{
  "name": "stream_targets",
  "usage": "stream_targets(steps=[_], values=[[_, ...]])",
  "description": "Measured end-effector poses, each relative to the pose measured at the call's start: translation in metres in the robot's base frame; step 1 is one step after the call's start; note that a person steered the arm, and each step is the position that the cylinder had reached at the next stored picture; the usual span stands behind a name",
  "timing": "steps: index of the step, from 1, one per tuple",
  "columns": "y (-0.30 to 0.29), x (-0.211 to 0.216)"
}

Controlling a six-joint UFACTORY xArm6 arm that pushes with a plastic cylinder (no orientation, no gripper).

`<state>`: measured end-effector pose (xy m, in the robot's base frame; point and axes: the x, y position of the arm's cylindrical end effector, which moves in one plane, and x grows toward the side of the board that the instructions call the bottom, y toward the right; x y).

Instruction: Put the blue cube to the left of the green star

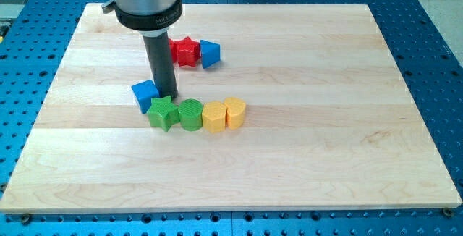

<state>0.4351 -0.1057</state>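
Note:
The blue cube (145, 94) sits on the wooden board, touching the upper left of the green star (163, 113). My tip (167, 95) is just to the right of the blue cube and directly above the green star in the view, close to both. The rod rises from there to the arm's grey collar (145, 1) at the view's top.
A green cylinder (190, 114), a yellow hexagon-like block (214, 116) and a yellow heart-like block (234, 111) form a row right of the green star. A red star (186, 51) and a second blue block (209, 53) lie above. Blue perforated table (434, 55) surrounds the board.

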Motion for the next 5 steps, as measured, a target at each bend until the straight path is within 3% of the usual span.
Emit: stream_targets(steps=[3,5], values=[[-0.015,-0.042],[-0.033,-0.004]])
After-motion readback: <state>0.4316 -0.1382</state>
